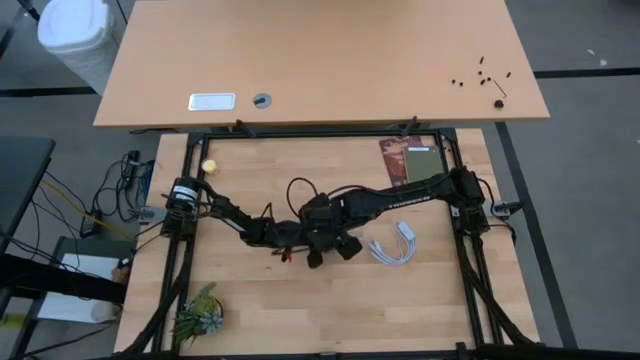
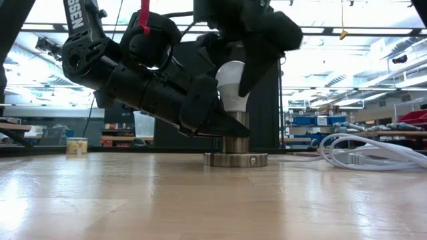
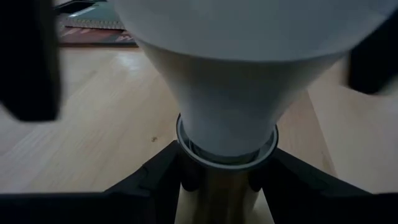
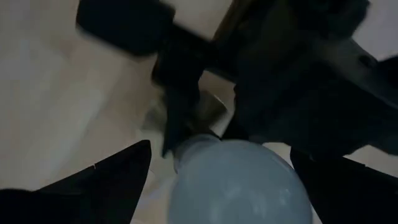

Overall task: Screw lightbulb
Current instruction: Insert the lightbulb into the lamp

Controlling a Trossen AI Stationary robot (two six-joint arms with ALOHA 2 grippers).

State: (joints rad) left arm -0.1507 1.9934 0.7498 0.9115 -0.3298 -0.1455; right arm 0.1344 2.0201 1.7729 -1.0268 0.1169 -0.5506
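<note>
Wooden desk (image 1: 300, 300), pale planks w/ visible grain, framed by black rails; a larger tan desk (image 1: 320, 60) sits behind it, smooth top.

Both dark arms meet mid-desk. Left tool (image 2: 227, 128) reaches in low, its fingers (image 3: 155, 180) clamped on the brushed-metal socket (image 2: 235, 150): a cylindrical stem on a round flat disc base, standing upright on the wood. Right tool (image 2: 233, 73) comes from above, fingers (image 4: 118, 180) spread apart either side of the dome, not touching it in the right wrist view.

Lightbulb (image 2: 230, 87): white, frosted, rounded dome tapering to a narrower pale neck, seated upright in the socket. In the left wrist view its neck (image 3: 227, 118) meets a thin silver ring at the socket mouth. So socket = the only holder here, bulb in it.

Coiled white cable (image 1: 395, 245), glossy, loops lying just right of the arms, apart from the socket. Brown booklet (image 1: 410, 160), flat, near the back right rail. Green plant sprig (image 1: 200, 315), spiky, at front left corner. Small yellow tub (image 1: 209, 166) near back left rail. Tiny black screws (image 1: 485, 75) scattered on the tan desk's right part.
</note>
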